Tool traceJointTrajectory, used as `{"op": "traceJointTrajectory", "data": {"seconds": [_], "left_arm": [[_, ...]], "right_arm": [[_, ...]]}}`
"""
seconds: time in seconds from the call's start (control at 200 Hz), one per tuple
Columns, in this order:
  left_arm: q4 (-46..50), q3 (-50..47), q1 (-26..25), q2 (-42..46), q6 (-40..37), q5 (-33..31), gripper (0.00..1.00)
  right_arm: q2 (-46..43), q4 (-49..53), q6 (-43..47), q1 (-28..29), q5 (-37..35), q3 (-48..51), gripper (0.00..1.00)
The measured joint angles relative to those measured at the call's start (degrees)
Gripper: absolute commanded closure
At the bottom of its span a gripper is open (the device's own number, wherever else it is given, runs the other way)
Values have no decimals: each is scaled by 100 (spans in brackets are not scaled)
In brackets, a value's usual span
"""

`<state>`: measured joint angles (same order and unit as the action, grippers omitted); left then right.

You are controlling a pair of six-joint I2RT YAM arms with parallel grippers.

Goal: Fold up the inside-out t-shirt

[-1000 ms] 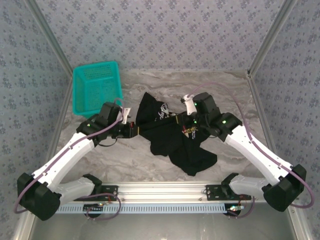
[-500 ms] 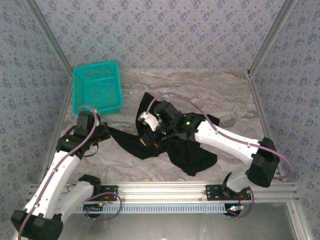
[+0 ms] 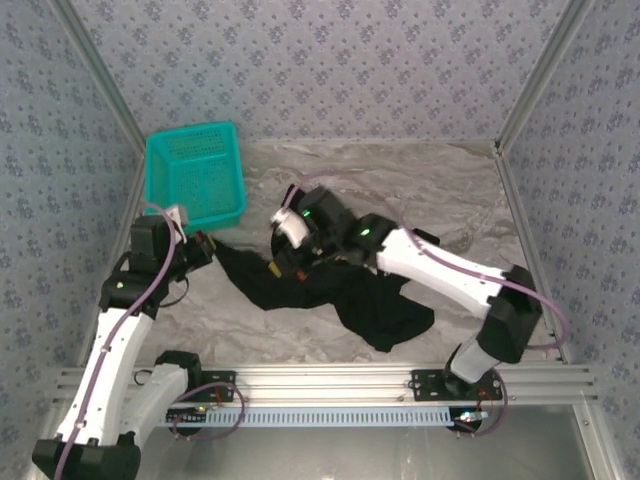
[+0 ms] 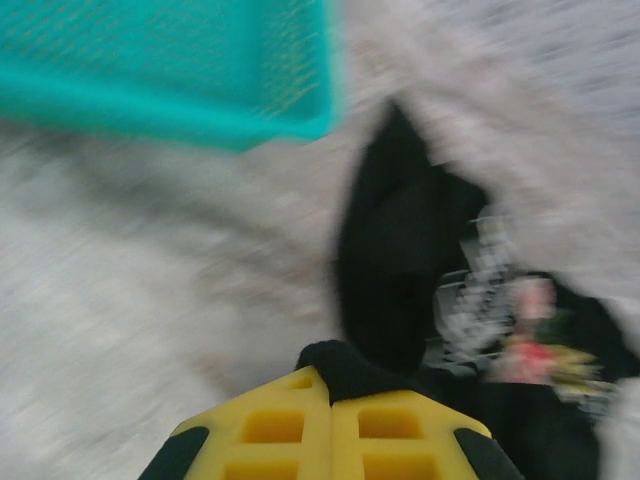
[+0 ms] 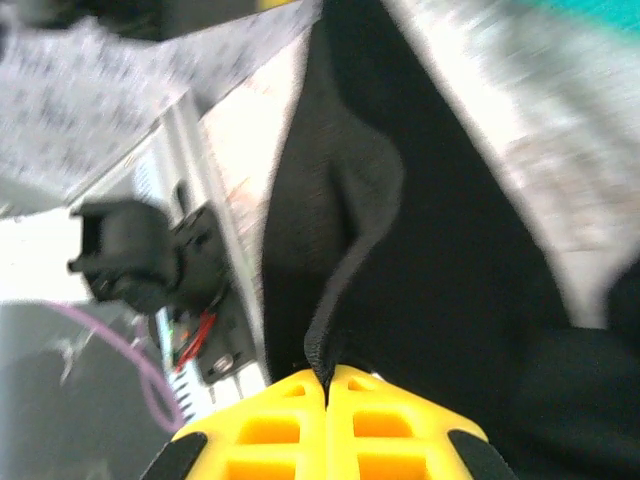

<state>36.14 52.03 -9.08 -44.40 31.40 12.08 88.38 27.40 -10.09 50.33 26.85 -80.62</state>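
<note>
Your left gripper: its two yellow ribbed fingers are clenched together, and a small bunch of the soft black short-sleeved cloth t-shirt is pinched at their tips. Your right gripper: its yellow fingers meet with no gap between them, grasping a thin edge of the same black cloth, which stands up from the tips as a narrow ridge.

In the left wrist view, a pale printed graphic with pink and yellow marks shows on the cloth to the right of the pinch; the blur makes its lettering unreadable.

Seen from above, the left gripper holds the garment's left tip and the right gripper holds it near its middle, with a dark band of cloth running between the two. The rest of the shirt lies crumpled on the grey-white marbled table, its bulk spread toward the near right.

A teal plastic mesh basket stands at the far left of the table. Its near right corner is close to the left gripper; you cannot tell whether cloth and basket touch.
</note>
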Motion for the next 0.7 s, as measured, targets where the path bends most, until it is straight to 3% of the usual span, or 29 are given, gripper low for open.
{"op": "traceJointTrajectory", "data": {"seconds": [0.095, 0.18, 0.25, 0.335, 0.435, 0.7], "left_arm": [[-717, 387, -518, -87, 68, 498, 100], [-1047, 990, -1561, -492, -118, 503, 100], [-1130, 1694, -2437, -1014, -374, 332, 100], [-1231, 2516, -3058, -1740, -627, 96, 100], [-1213, 3198, -3309, -2428, -870, -249, 100], [-859, 4437, -3342, -3338, -1495, -848, 100]], "right_arm": [[-413, 184, 2, -857, -374, -24, 100], [-507, 321, -15, -1471, -673, -70, 100], [-505, 461, -13, -1722, -802, -76, 100], [-514, 667, 11, -1875, -898, -144, 100], [-638, 837, 74, -2035, -1040, -341, 100], [-1311, 1064, 160, -2754, -1600, -892, 100]]}}
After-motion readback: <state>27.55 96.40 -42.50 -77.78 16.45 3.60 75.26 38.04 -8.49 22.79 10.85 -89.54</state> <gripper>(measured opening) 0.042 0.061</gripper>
